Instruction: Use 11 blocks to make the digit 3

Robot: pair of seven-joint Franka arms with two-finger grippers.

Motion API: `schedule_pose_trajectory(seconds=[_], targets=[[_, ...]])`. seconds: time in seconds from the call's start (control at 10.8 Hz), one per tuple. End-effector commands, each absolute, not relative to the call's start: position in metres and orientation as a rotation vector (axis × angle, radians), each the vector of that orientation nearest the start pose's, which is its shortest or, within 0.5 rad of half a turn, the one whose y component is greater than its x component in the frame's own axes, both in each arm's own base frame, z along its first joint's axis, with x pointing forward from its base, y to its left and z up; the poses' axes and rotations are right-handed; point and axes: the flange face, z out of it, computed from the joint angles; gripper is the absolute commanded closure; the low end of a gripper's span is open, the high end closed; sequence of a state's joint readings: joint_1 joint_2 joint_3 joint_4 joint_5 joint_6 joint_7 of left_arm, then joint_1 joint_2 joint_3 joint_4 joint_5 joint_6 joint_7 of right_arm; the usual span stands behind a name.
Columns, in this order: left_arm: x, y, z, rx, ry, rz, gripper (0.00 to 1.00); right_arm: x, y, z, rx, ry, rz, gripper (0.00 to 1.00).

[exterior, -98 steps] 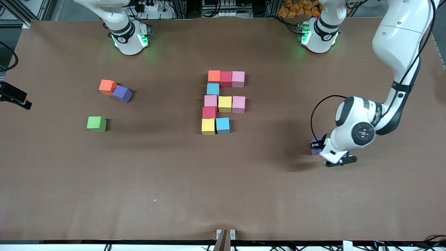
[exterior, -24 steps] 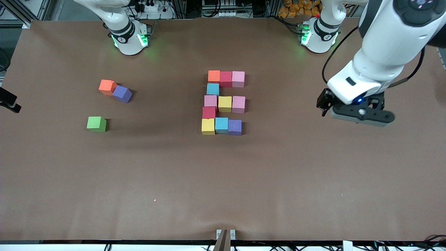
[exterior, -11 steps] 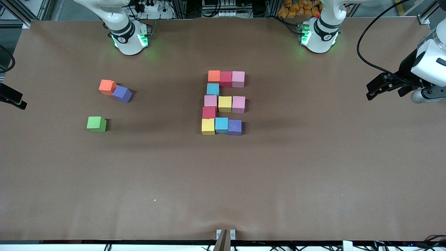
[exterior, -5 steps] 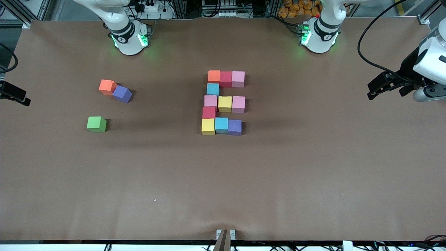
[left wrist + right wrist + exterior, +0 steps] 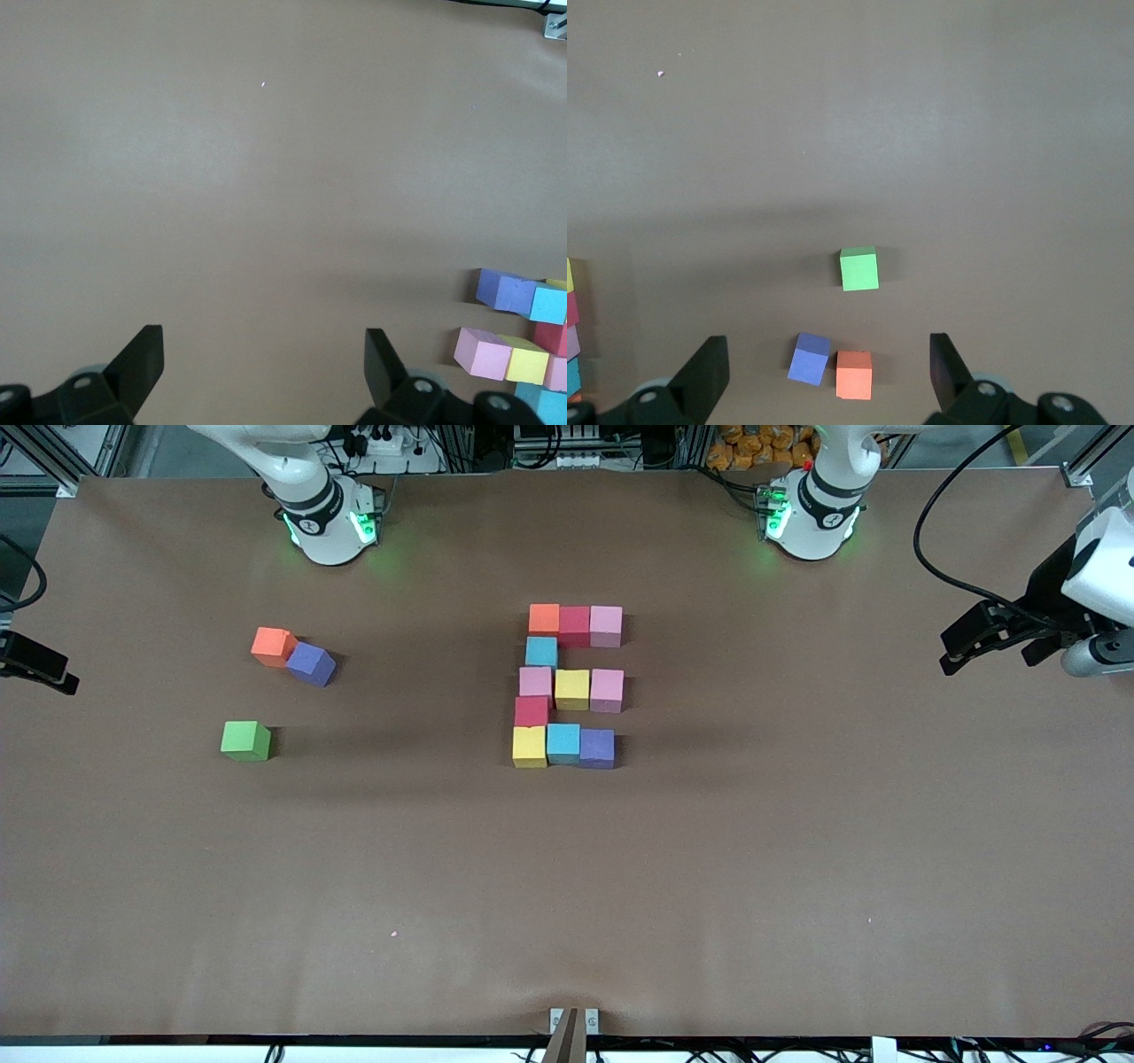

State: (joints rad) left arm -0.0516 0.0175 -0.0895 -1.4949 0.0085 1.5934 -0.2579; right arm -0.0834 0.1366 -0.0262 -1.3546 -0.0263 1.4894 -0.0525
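Observation:
Eleven blocks form the digit 3 (image 5: 572, 689) mid-table. The row nearest the bases is orange (image 5: 544, 619), red (image 5: 574, 625) and pink (image 5: 606, 625). The middle row is pink, yellow and pink. Nearest the front camera lie yellow (image 5: 529, 746), blue (image 5: 564, 743) and purple (image 5: 597, 747). Single blue (image 5: 541, 652) and red (image 5: 531, 711) cubes link the rows. My left gripper (image 5: 950, 657) (image 5: 264, 354) hangs open and empty over bare table toward the left arm's end. My right gripper (image 5: 828, 359) is open and empty, high over the right arm's end.
Three loose cubes lie toward the right arm's end: orange (image 5: 272, 646) touching a blue-purple one (image 5: 310, 663), and green (image 5: 245, 740) nearer the front camera. A small bracket (image 5: 573, 1020) sits at the table's front edge.
The purple cube the left gripper carried now lies in the figure's nearest row. The left arm has drawn back toward its end of the table and barely shifted in the last second.

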Motion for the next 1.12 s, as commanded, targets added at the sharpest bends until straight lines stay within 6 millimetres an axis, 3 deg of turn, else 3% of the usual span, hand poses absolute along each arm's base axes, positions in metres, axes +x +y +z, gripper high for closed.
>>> schedule_pose_trajectory(seconds=[0.0,1.02], targets=[[0.5522,-0.0773,0.6597,-3.156,-0.213,-0.111,0.00,0.5855,-0.0705,0.6469,-3.157,0.124,-0.039,0.00],[0.5512,-0.0795,0.6606,-3.162,-0.215,-0.105,0.00,0.5883,-0.0659,0.6468,-3.155,0.109,-0.061,0.00]])
